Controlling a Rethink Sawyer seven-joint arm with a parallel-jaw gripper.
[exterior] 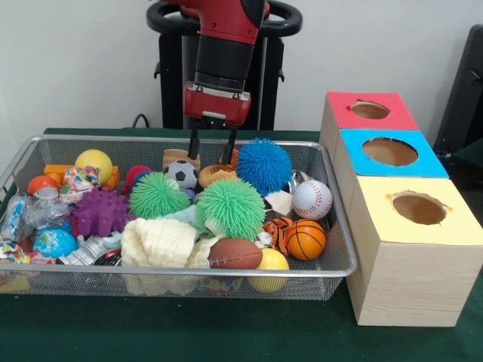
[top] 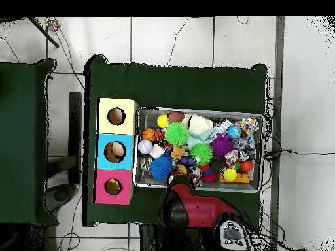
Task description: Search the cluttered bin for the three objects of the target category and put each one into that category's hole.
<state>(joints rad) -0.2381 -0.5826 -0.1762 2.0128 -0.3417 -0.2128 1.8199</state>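
The wide, shallow silver wire-mesh bin (exterior: 332,219) sits on the dark green cloth-covered surface (exterior: 226,332) with its long axis running left to right in the front view, parallel to the surface's near edge. Beside its right end stand three pale wooden boxes in a row receding from the camera; the farthest carries the round hole with the red square surround (exterior: 370,110), opening straight upward, behind the blue-surround hole (exterior: 390,151) and the yellow-surround hole (exterior: 419,208).

The red and black arm's tool (exterior: 210,148) hangs over the bin's far side, its two dark fingers (exterior: 194,142) pointing down at a slant and spread apart, tips just above the clutter near a small black-and-white soccer ball (exterior: 182,174).

A tan-brown toy bun (exterior: 216,174) lies just right of that ball, against the spiky blue rubber pom ball (exterior: 263,166). An orange plush with black tiger stripes (exterior: 276,230) lies partly buried between the green spiky pom ball (exterior: 230,207) and the small basketball (exterior: 305,239).
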